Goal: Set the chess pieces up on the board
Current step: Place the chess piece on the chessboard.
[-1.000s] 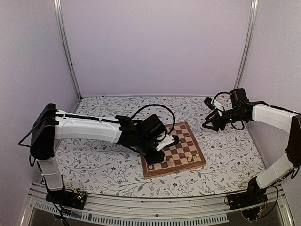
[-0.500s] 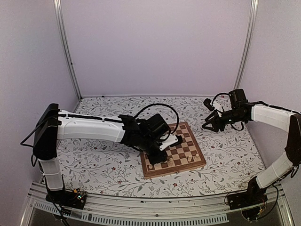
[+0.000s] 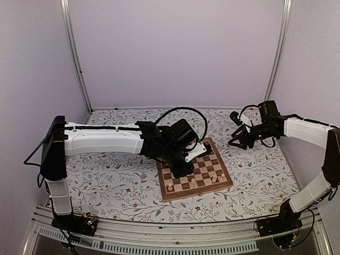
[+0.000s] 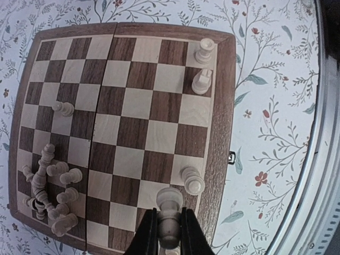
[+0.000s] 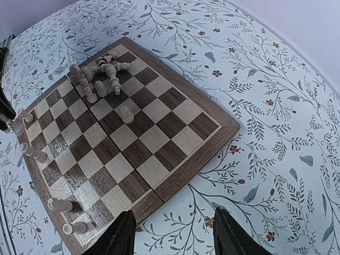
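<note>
on the table [image 3: 106, 186], past the metal rail [image 3: 175, 234] at its near edge, the board [image 3: 210, 159] lies flat a little right of the middle, turned slightly askew. the left gripper [image 4: 169, 236] is over the board's near left corner with its fingers [image 4: 149, 236] pressed together on a pale piece [image 4: 170, 204], whose head shows past the fingertips; whether the piece touches the square below i cannot tell. just beside it, in the row along the board's near edge, a standing piece [image 4: 193, 180] rests on its own square, apart from the fingers. further along that near row, at the board's near right corner, two pieces [image 4: 202, 79] stand upright on neighbouring squares. deeper in, toward the board's far edge, a lone piece [image 4: 64, 109] sits by itself. in the far left corner a heap of pieces [image 4: 50, 194] lies tumbled, the pieces touching and crossing one another. beyond the board's far right corner the right gripper [image 3: 237, 139] hangs above the table, well apart from the board, its jaws spread wide with nothing between them; its camera takes in the whole board.
</note>
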You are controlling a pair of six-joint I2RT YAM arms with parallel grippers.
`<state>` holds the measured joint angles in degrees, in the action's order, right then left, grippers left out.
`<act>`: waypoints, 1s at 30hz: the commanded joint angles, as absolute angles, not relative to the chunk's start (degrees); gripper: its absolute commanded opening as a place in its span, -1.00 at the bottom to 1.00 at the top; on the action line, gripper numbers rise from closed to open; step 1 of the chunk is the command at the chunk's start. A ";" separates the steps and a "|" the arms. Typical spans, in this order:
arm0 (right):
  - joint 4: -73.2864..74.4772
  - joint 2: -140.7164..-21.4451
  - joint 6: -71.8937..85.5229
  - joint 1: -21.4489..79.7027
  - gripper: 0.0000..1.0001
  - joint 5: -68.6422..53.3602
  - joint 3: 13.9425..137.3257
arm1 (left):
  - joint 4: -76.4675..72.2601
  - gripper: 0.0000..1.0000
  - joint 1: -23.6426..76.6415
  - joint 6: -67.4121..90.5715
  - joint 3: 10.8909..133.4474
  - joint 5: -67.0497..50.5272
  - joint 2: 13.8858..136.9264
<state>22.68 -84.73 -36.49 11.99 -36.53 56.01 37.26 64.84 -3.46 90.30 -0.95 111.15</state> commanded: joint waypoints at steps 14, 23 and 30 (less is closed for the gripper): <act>23.86 -85.13 -37.84 11.81 0.06 -37.53 55.99 | 40.64 -0.81 66.18 -6.09 98.52 -0.22 115.83; 24.42 -85.46 -38.32 11.86 0.06 -37.87 56.14 | 47.53 -0.81 65.92 -6.59 94.59 5.59 112.09; 25.14 -86.37 -38.58 11.86 0.06 -38.55 56.62 | 48.43 -0.81 65.92 -4.69 91.03 1.52 113.03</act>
